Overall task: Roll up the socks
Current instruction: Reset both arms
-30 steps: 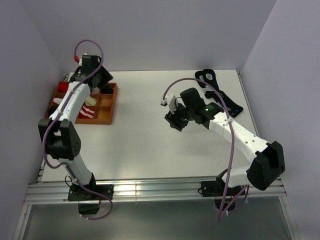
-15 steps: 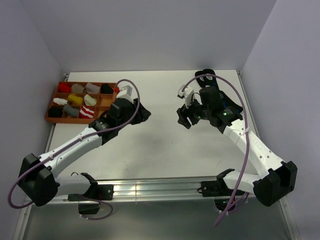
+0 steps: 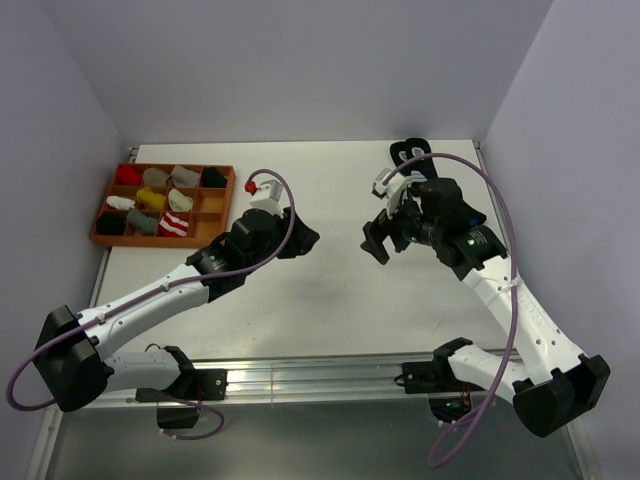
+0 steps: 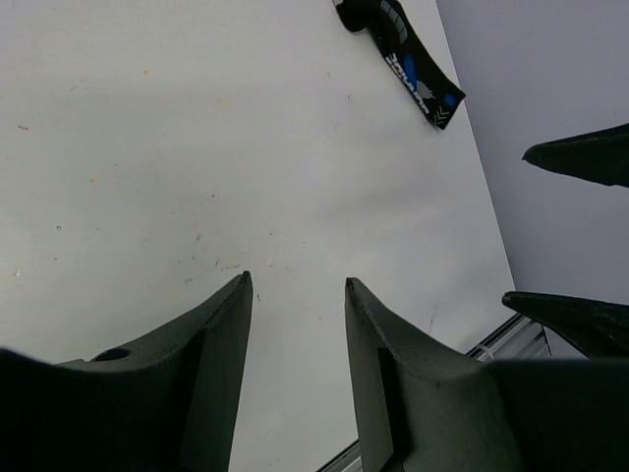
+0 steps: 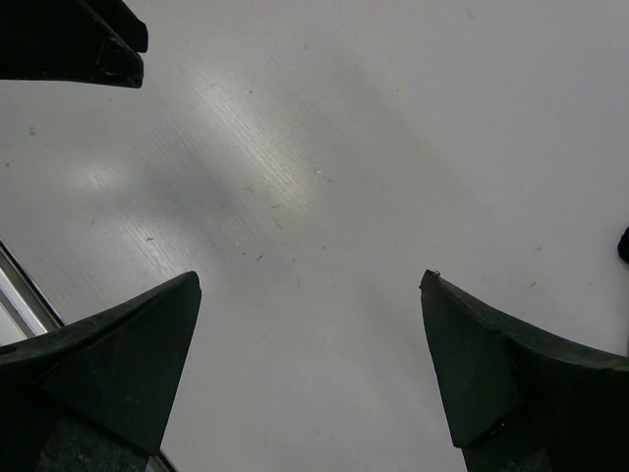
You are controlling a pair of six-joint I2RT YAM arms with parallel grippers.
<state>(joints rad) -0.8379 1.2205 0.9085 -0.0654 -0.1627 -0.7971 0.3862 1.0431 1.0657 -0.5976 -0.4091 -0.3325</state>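
Socks: striped one (image 3: 174,226) in tray (image 3: 229,200), well left of your left claw (image 3: 305,238); black one (image 3: 212,178) in its far row
Left claw: narrow gap; holding nothing
Right claw (image 3: 374,241): wide; holding nothing; over table (image 3: 300,300)

Dark sock (image 3: 414,151) partly behind right arm (image 3: 498,288)

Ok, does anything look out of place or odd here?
Nothing spilled or damaged. Rolled socks sit tidily in the tray; dark socks lie loose at the far right corner of the table. The left gripper and right gripper are open and empty.
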